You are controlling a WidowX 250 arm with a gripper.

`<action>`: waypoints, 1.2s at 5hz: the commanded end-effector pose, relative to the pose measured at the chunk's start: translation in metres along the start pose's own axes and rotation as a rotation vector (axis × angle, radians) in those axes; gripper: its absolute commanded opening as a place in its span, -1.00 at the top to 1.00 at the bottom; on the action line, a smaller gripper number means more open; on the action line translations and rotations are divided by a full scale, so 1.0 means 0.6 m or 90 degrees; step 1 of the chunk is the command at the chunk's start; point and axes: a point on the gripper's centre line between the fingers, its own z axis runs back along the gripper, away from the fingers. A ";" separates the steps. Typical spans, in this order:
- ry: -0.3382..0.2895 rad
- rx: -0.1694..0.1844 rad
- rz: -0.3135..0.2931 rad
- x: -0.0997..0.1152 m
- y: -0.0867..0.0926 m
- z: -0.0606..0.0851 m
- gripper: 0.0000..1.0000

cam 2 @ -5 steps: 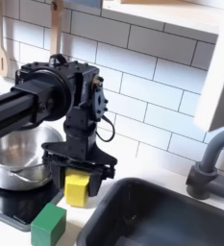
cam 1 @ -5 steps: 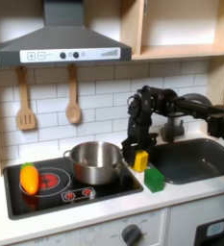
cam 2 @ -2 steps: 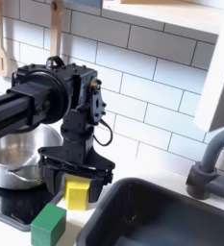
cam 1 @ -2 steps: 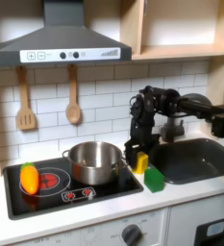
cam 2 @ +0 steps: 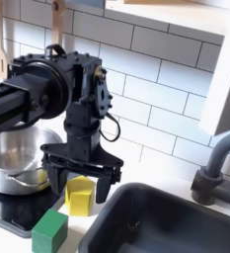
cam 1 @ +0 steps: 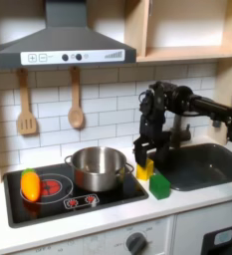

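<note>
One change since a second ago: your gripper (cam 2: 79,174) has lifted slightly; jaws spread wide, straddling the yellow block (cam 2: 79,195) without gripping; block looks released.

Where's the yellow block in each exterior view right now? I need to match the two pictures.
First exterior view: the yellow block sits right of centre, between the steel pot and the sink, under the gripper.
Second exterior view: the yellow block is lower left, between the gripper's open fingers.
Shared landmark: the green block just in front of it.
</note>
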 end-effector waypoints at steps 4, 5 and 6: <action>0.028 -0.004 -0.006 -0.081 0.000 0.017 -1.00; 0.041 0.010 -0.009 -0.096 0.005 0.012 -1.00; 0.044 0.010 -0.001 -0.101 0.014 0.009 -1.00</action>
